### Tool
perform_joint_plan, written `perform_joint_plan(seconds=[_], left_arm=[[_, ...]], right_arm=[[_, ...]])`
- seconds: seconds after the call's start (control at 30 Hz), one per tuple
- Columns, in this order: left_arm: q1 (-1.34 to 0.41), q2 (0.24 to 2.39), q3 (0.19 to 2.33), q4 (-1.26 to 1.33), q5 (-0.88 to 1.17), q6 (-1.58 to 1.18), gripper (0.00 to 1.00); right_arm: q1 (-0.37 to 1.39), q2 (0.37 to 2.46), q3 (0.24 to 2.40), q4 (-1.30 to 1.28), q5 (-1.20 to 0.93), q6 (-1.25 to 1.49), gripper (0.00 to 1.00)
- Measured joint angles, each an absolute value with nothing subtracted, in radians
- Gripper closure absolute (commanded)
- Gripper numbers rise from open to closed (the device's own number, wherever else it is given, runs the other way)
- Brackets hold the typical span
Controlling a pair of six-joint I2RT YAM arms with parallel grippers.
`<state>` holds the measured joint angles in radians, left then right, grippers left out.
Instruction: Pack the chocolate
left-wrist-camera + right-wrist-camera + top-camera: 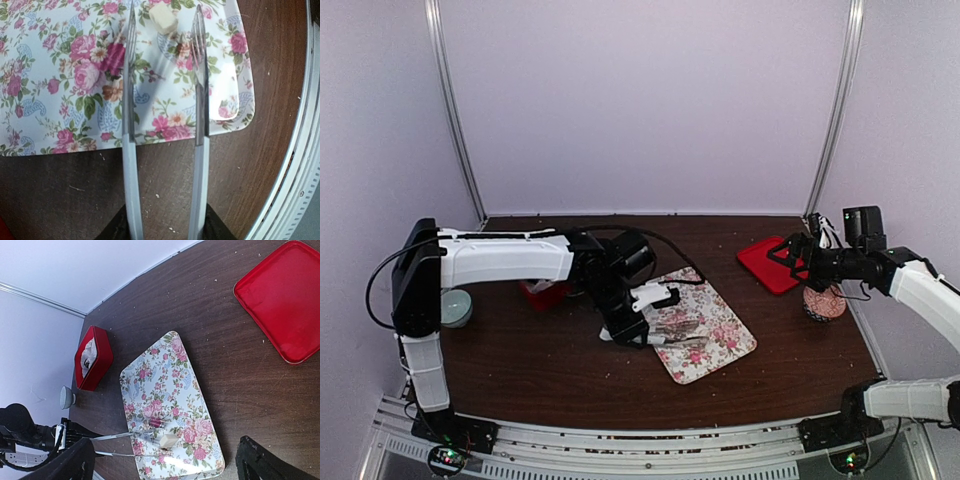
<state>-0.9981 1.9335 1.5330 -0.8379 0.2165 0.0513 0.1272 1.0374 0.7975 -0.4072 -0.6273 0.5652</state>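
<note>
One light tan chocolate (164,19) lies on the rose-printed tray (50,125), between the spread tips of metal tongs (200,100). My left gripper (164,225) is closing on the tongs' handles and holds them low over the tray's near edge; it also shows in the top view (625,330). From the right wrist view the tan piece (167,440) sits by the tongs (125,435), with a small dark red striped thing (157,421) beside it. My right gripper (790,255) is open and empty, high over the red lid (767,265).
A red box (91,359) with white paper inside stands left of the tray (150,375). The flat red lid (282,300) lies at the far right. A small grey round dish (455,307) sits far left. A floral round container (823,302) stands under the right arm.
</note>
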Motion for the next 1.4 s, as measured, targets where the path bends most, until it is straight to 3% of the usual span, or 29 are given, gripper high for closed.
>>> perform_joint_plan(seconds=[0.43,0.77,1.1,1.4], left_arm=[[-1.003,2.017,1.629,-0.837,0.202,0.040,0.81],[-0.981,1.924,1.519,-0.812,0.204,0.013,0.88],[-0.733,1.638,1.374,-0.807,0.240,-0.029,0.88],[-0.465,1.514,1.348,-0.816,0.276,-0.052,0.87]], right_arm=[[0.127,1.032,0.797,-0.408,-0.628,0.559,0.00],[0.127,1.032,0.793,-0.407,-0.629,0.554,0.00],[0.127,1.042,0.790,-0.385,-0.636,0.557,0.00],[0.126,1.063,0.790,-0.385,-0.649,0.550,0.00]])
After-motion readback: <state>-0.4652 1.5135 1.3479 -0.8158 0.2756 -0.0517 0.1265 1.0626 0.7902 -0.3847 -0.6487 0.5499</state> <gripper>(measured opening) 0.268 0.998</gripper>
